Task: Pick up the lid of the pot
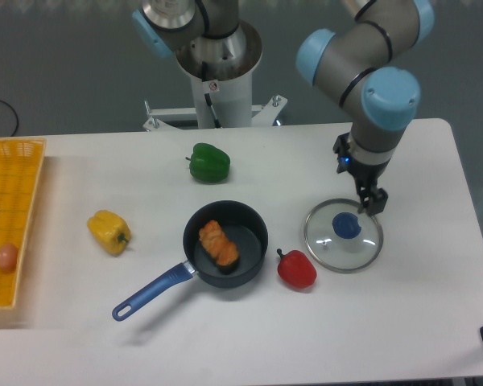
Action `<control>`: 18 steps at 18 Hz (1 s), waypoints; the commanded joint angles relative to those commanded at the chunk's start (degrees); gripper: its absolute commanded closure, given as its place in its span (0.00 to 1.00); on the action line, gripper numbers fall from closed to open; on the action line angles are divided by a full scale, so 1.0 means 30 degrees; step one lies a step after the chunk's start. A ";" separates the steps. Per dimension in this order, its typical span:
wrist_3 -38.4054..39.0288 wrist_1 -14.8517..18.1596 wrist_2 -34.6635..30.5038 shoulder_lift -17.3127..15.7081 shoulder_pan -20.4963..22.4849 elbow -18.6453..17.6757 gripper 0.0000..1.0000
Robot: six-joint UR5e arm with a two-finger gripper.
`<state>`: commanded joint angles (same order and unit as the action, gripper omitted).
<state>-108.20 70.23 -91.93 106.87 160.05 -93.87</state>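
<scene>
And here's the lid (320,246), a see-through disc with a thin, shiny round rim and a squat blue knob (346,225), lying on the smooth white table (402,322). Above it in view, the claw (357,186) has its two dark fingers well spread, with nothing between them; one tip shows right by the lid's far rim, though height is hard to judge.

Over to the pan (259,261): round, black, deep-sided, a lumpy orange-brown piece of food (218,244) inside, and a smooth blue handle (154,291) slanting to the lower left. Glossy red pepper (297,270) sits between pan and lid, close in by the lid's rim. The ridged green pepper (210,162) lies beyond the pan, the knobbly yellow one (109,232) well off to its left. At far left stands an orange slatted crate (18,173).

Now the edges: white tabletop runs from the lid to the slanting right-hand edge, and a broad strip stretches towards the front. The tight side is the left, where the red pepper crowds the rim.
</scene>
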 joint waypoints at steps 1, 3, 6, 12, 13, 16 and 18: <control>0.0320 -0.0001 -0.0030 0.0059 0.0029 0.0001 0.00; 0.0645 -0.0030 -0.0147 0.0205 0.0379 0.0088 0.00; 0.0675 -0.0030 -0.0148 0.0526 0.0498 0.0117 0.00; 0.0763 -0.0349 0.0116 0.1258 0.0352 -0.0058 0.00; 0.0734 -0.0729 0.0116 0.1376 0.0323 -0.0145 0.00; 0.0500 -0.1025 0.0116 0.1582 0.0322 -0.0175 0.00; 0.0469 -0.1172 0.0087 0.2049 0.0177 0.0000 0.00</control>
<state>-106.79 66.71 -91.67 113.02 160.58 -93.87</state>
